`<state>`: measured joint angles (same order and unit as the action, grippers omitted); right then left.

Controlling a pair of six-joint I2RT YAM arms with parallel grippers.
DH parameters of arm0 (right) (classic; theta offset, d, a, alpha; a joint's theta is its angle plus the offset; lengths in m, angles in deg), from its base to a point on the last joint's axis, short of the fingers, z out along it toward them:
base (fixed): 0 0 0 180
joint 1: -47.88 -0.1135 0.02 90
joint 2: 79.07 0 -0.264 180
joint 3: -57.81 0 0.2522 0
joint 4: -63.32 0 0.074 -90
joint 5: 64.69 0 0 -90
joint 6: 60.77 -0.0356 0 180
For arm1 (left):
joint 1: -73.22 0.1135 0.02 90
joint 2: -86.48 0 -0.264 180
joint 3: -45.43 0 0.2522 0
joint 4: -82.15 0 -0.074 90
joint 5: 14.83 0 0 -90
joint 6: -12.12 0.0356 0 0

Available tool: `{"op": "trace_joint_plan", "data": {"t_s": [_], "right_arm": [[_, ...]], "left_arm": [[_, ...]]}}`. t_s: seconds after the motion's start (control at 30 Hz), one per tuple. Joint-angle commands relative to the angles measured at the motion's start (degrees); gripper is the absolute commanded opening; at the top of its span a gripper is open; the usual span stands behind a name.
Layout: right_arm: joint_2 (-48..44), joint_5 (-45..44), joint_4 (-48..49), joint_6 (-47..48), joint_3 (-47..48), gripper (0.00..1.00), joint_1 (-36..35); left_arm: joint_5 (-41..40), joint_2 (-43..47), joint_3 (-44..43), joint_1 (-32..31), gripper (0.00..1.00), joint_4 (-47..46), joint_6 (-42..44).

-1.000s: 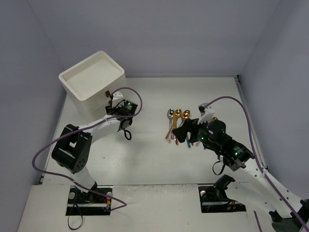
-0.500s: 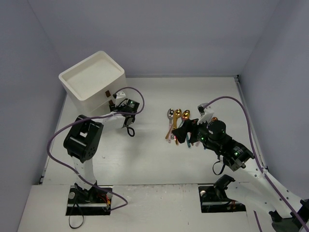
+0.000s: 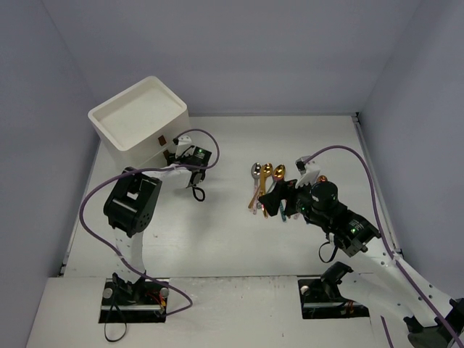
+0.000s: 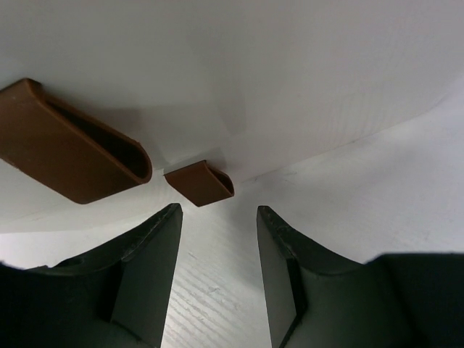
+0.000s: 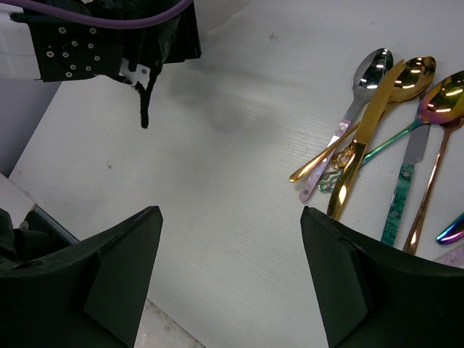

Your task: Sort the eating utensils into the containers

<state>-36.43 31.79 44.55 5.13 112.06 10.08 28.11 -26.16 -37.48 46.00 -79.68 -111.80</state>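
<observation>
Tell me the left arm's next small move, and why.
Probably back the open left gripper away from the small brown handle and the cabinet: the handle sits just ahead of the gap, centred and untouched, so the jaws are free to withdraw.

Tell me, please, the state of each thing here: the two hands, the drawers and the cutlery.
left hand, open, empty, facing the lower handle without touching it
right hand, open, empty, above the table
utensils, lying overlapped in one pile on the table, none held
cabinet drawers, look shut, none protrudes
</observation>
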Motion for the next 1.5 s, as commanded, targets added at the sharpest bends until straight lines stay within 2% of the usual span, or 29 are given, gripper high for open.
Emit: {"op": "trace_joint_plan", "data": {"t_s": [0.0,0.13,0.37,0.6,1.0,1.33,1.47], "right_arm": [[0.03,0.8,3.57,0.54,-0.04,0.75,0.45],[-0.1,0.82,3.61,0.73,-0.23,0.75,0.54],[-0.83,1.69,3.61,0.46,-0.15,0.75,0.62],[-2.13,2.64,3.52,-0.37,-0.23,0.75,0.62],[-3.23,3.37,3.52,-0.58,-0.68,0.75,0.62],[-2.09,3.58,3.52,-0.25,-1.16,0.75,0.71],[-1.46,3.71,3.52,-0.25,-1.46,0.75,0.71]], "left_arm": [[-2.41,2.41,-3.35,-0.59,0.42,2.36,4.69],[-5.02,2.88,-4.73,-3.56,0.42,4.88,15.13],[-4.88,4.76,-7.75,-5.47,0.42,12.11,25.91],[-10.67,0.9,-12.22,-5.52,0.42,17.25,40.78],[-13.73,-5.28,-6.52,-5.35,0.4,6.0,53.93],[-18.42,-8.08,-3.79,-4.94,0.39,-9.91,64.62],[-18.72,-8.73,-4.23,-4.66,0.38,-11.56,65.73]]}}
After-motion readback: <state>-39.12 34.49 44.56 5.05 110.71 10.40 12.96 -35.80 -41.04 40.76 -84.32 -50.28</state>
